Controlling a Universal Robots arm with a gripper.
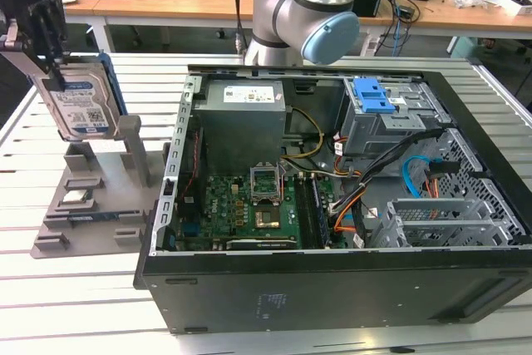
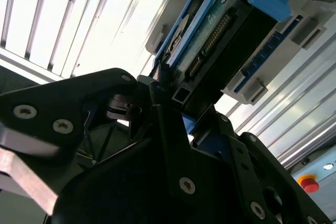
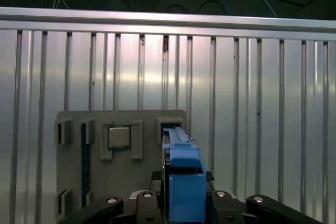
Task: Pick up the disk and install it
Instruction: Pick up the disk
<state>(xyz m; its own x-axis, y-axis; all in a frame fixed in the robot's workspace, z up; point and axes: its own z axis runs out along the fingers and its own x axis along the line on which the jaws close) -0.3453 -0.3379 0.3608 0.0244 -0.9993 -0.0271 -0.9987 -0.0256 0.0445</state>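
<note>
"Since the order is to pick up the disk and install it, what does the end effector (image 1: 48, 68) carry?" asks the senior inspector.

"The disk (image 1: 83, 101), sir. The end effector is clenched on its upper end. In the second wrist view the jaws stand closed against the drive body, with the connector side showing."

"Position?"

"It is held upright at the exterior view's left, over the grey holder (image 1: 96, 205) on the slatted desk (image 1: 83, 313). The lower edge sits at or just above the holder's slot. Whether the two touch, I cannot tell."

"Anything else on the holder?"

"One small square chip (image 1: 76, 198) and one long, thin memory module. The chip lies flat in its own recess beside the slot and is not in the grasp."

"And the destination?"

"An open computer case (image 1: 332, 288) stands toward the exterior view's right, well apart from the disk. A grey drive cage (image 1: 378, 135) with a blue latch (image 1: 374, 96) sits in its far corner. I judge that to be the bay, though nothing in the pictures confirms it."

"State of the work?"

"The grasp is made and looks secure, and the disk is raised at the holder, so the pick-up is done or very nearly done. Installation has not begun. The disk has not been carried to the case, lined up with the cage or seated. I rate the task as being in its early part, with the larger share outstanding."
</note>
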